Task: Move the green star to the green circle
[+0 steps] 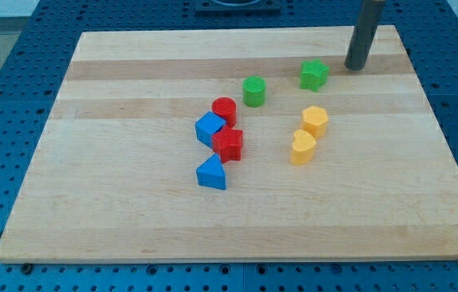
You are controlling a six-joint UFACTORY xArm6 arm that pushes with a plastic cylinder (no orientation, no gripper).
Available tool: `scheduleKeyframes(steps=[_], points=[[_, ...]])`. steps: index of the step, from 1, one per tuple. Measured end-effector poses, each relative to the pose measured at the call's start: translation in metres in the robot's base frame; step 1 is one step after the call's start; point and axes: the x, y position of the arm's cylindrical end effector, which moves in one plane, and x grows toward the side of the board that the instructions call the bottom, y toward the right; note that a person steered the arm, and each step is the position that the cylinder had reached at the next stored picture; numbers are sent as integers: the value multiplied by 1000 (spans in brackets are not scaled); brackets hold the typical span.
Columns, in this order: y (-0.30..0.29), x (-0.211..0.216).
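Observation:
The green star (314, 75) lies on the wooden board near the view's top, right of centre. The green circle (254, 91), a short cylinder, stands to its left and slightly lower, a clear gap between them. My tip (354, 67) is the lower end of the dark rod that comes down from the view's top edge. It rests on the board just right of the green star, a small gap apart from it.
A red circle (224, 110), a blue cube (210, 128), a red star (229, 144) and a blue triangle (211, 173) cluster left of centre. A yellow hexagon (315, 121) and a yellow heart (302, 148) sit below the green star. The board's edge (237, 259) meets a blue perforated table.

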Motion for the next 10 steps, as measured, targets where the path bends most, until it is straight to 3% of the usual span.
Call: scheduleKeyframes(steps=[6, 8, 9, 10], points=[[-171, 25], [-103, 8], [-78, 37], [-92, 59]])
